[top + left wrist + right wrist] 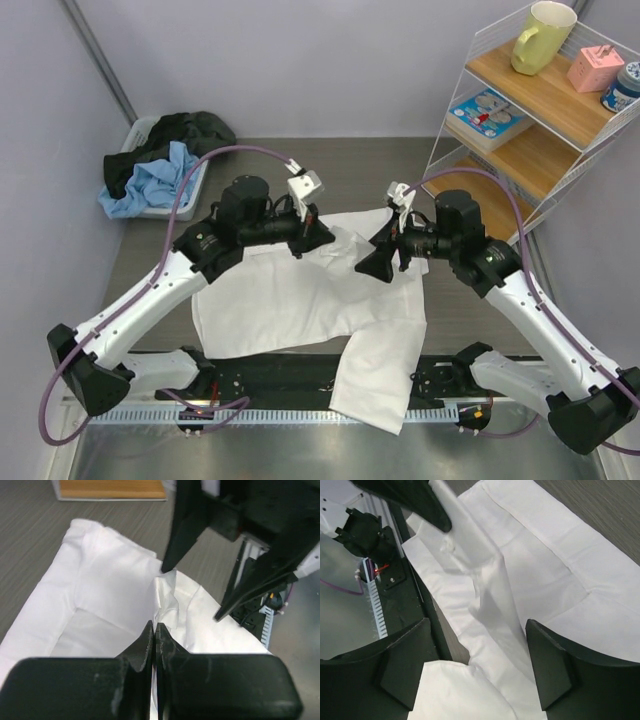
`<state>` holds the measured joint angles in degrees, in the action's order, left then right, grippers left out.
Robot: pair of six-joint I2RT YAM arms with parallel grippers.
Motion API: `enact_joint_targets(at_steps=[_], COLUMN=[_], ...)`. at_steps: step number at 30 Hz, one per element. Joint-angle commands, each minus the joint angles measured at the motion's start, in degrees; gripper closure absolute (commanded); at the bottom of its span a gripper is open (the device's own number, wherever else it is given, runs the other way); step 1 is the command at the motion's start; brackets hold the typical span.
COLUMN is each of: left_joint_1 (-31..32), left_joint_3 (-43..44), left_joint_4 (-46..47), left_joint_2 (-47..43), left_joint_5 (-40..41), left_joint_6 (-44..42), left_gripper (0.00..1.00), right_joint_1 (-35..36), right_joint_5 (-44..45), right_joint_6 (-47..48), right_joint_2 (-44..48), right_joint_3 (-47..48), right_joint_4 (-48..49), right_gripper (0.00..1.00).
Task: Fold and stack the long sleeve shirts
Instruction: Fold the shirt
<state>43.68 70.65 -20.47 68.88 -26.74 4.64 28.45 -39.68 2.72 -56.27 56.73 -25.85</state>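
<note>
Though rumpled, one white shirt (pixel 300 295)

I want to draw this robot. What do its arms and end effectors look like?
The left arm and right arm have white shells, chunky black joints and black bases. A purple cable loops along each. The left end effector and right end effector are black, each with two tapered wedge fingers; a white block sits on each wrist.

Both white-and-black jointed arms reach forward and inward, tips close together. The black two-finger left gripper (pixel 322 240) is pressed closed; the black right gripper (pixel 377 267) gapes wide.
</note>
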Motion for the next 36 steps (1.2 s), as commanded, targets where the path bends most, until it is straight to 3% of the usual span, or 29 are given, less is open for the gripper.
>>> enact_joint_targets(at_steps=[1, 6, 11, 15, 16, 18, 20, 23, 30, 32, 36], left_joint_1=[-10.0, -19.3, -24.9, -29.0, -29.5, -30.1, -30.1, -28.9, -25.8, -25.7, -25.7], left_joint_3=[-5.3, -7.7, -10.4, -12.2, -12.4, -12.2, -11.2, -8.4, 6.2, 8.5, 8.3], left_joint_4=[-2.1, -4.0, -3.6, -4.3, -4.8, -7.2, -9.9, -15.5, -37.2, -41.0, -38.2], left_joint_2=[-2.7, 0.8, 3.0, 3.5, 3.0, 2.1, -0.1, -5.0, -6.6, -6.0, -5.9], left_joint_5=[-2.3, -3.0, -3.4, -5.0, -6.3, -9.0, -18.2, -27.5, -32.5, -32.2, -28.8], left_joint_6=[5.0, 4.5, 1.2, -1.7, -2.4, -6.2, -11.3, -15.5, -38.4, -39.4, -36.0], left_gripper=[1.00, 1.00, 1.00, 1.00, 1.00, 1.00, 1.00, 1.00, 1.00, 1.00, 1.00], right_joint_1=[-0.9, -4.6, -12.5, -17.2, -17.9, -19.1, -19.3, -19.5, -22.9, -23.3, -23.1], right_joint_5=[6.2, 5.8, 3.8, 5.1, 5.1, 6.7, 8.1, 11.7, 17.6, 16.5, 12.9], right_joint_6=[3.5, 4.8, 8.6, 9.5, 9.6, 9.6, 9.2, 8.7, 9.5, 10.0, 10.5], right_joint_2=[-0.1, -6.6, -16.7, -27.9, -30.0, -32.9, -36.9, -40.8, -46.3, -46.9, -47.8], right_joint_3=[2.9, 5.3, 10.7, 15.4, 16.5, 18.9, 21.4, 24.5, 29.8, 30.5, 30.9], right_joint_4=[-3.0, -4.6, -7.6, -8.8, -8.9, -8.5, -7.9, -6.2, -6.5, -6.7, -6.8], right_gripper=[0.15, 0.09, 0.08, 0.12, 0.18, 0.26, 0.37, 0.43, 0.49, 0.49, 0.52])
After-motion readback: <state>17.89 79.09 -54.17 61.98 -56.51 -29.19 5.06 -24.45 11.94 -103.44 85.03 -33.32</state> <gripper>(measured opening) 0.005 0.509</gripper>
